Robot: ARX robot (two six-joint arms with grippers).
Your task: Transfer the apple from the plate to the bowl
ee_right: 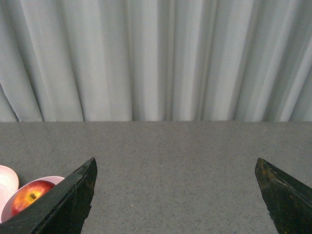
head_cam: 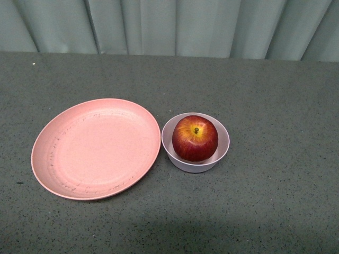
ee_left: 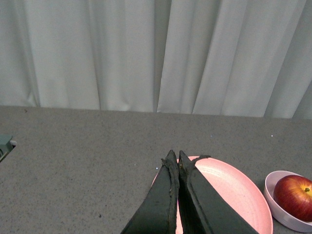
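The dark-red apple (head_cam: 195, 137) with a yellow patch round its stem sits inside the small pale pink-lilac bowl (head_cam: 222, 153). The wide salmon-pink plate (head_cam: 95, 148) lies bare just left of the bowl, nearly touching it. No arm shows in the front view. In the left wrist view my left gripper (ee_left: 175, 158) is shut and empty, held above the plate (ee_left: 234, 190), with the bowl (ee_left: 278, 204) and apple (ee_left: 295, 195) beside it. In the right wrist view my right gripper (ee_right: 175, 168) is open and empty over bare table, away from the apple (ee_right: 29, 197) and bowl (ee_right: 53, 180).
The dark grey table (head_cam: 275, 95) runs back to a grey-green curtain (head_cam: 169, 26). A small grey-green object (ee_left: 5, 144) shows at the left edge of the left wrist view.
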